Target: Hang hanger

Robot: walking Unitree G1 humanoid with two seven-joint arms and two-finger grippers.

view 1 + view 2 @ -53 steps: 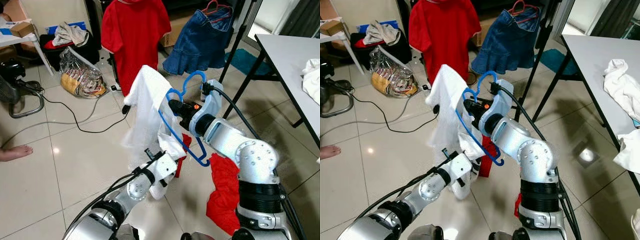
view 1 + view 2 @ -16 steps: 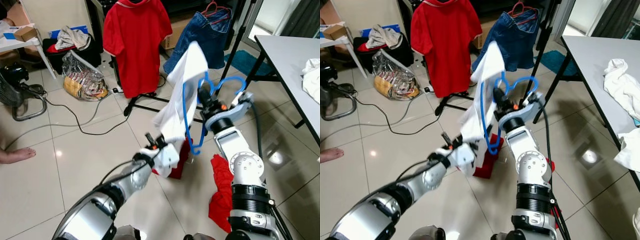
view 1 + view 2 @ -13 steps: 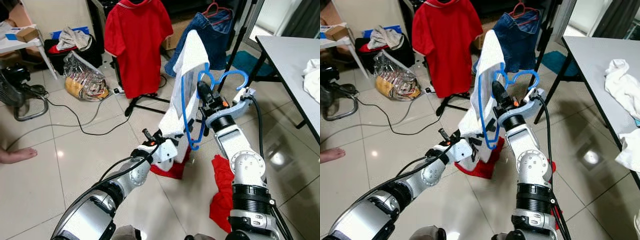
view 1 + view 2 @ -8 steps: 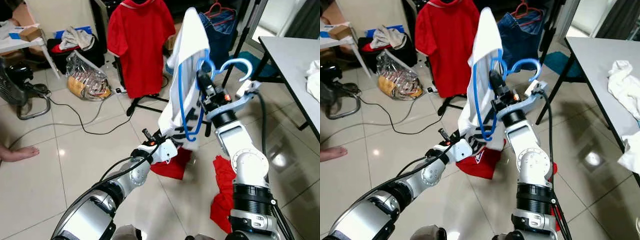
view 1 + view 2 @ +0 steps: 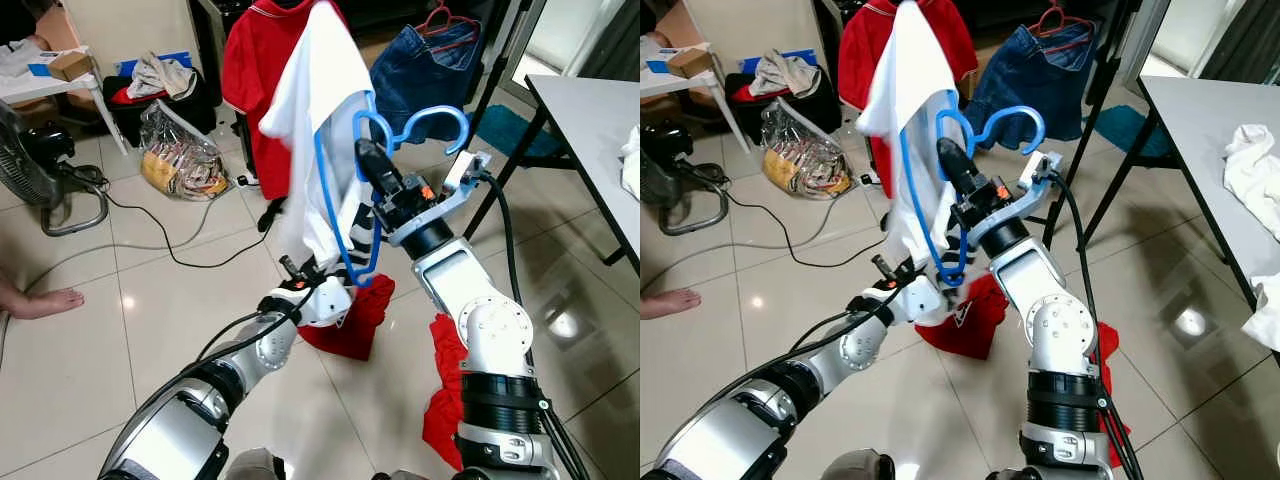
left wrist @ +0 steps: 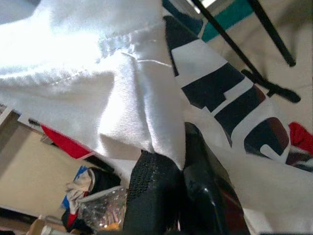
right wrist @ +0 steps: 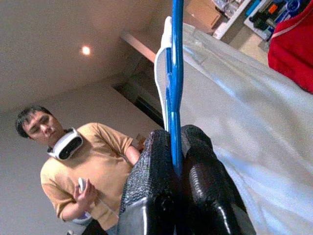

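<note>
A blue plastic hanger (image 5: 343, 200) carries a white shirt (image 5: 312, 110) with dark print near its hem. My right gripper (image 5: 370, 168) is raised at the middle of the scene and shut on the hanger's bar just below the hook (image 5: 432, 122). In the right wrist view the two black fingers (image 7: 146, 196) clamp the blue hanger bar (image 7: 175, 73). Lower down, my left gripper (image 5: 298, 276) is shut on the shirt's hem. The left wrist view shows its fingers (image 6: 156, 196) pinching the white shirt fabric (image 6: 98, 98).
A red shirt (image 5: 248, 70) and a denim skirt (image 5: 425, 65) hang on a rack behind. Red clothes (image 5: 352, 320) lie on the tiles below the arms. A grey table (image 5: 590, 110) stands right, a fan (image 5: 40, 170) and plastic bag (image 5: 185, 160) left. A person's foot (image 5: 40, 300) rests at the left.
My right arm has lifted the hanger and turned it, so the white shirt now overlaps the red shirt. The left gripper keeps its hold on the hem.
</note>
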